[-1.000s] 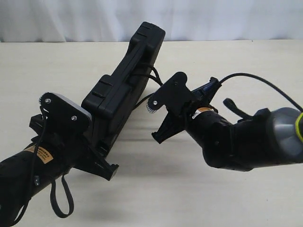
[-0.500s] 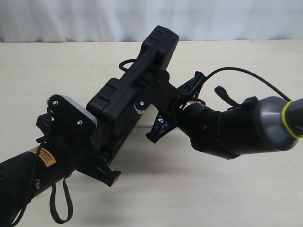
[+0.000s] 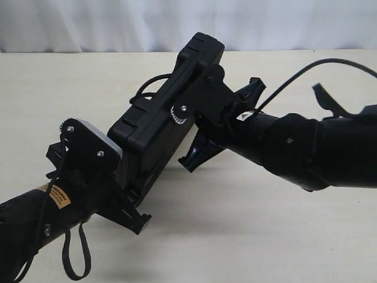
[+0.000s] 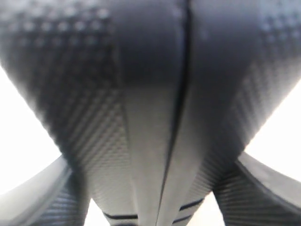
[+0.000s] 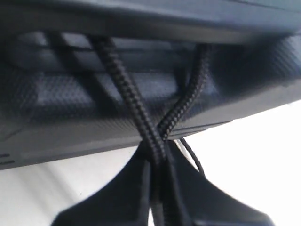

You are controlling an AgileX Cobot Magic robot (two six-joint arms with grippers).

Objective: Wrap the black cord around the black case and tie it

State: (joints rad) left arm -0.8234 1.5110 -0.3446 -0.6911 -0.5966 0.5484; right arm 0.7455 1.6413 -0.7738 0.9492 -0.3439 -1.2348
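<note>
The black case is tilted up off the table, its handle end high at the back. My left gripper is shut on its lower end; in the left wrist view the case fills the frame between the two fingers. My right gripper sits tight against the case's right side, shut on the black cord. Two braided strands cross just above its fingertips and run up over the case. A loop of the cord shows beyond the case's left side.
The pale tabletop stretches all around, with a white curtain behind its far edge. The right arm's own thin cable arcs above its forearm. A black strap hangs from the left arm.
My right gripper has moved left and up against the case with the cord in it. The case has tipped slightly to the right, and a cord loop has appeared on its far left side.
</note>
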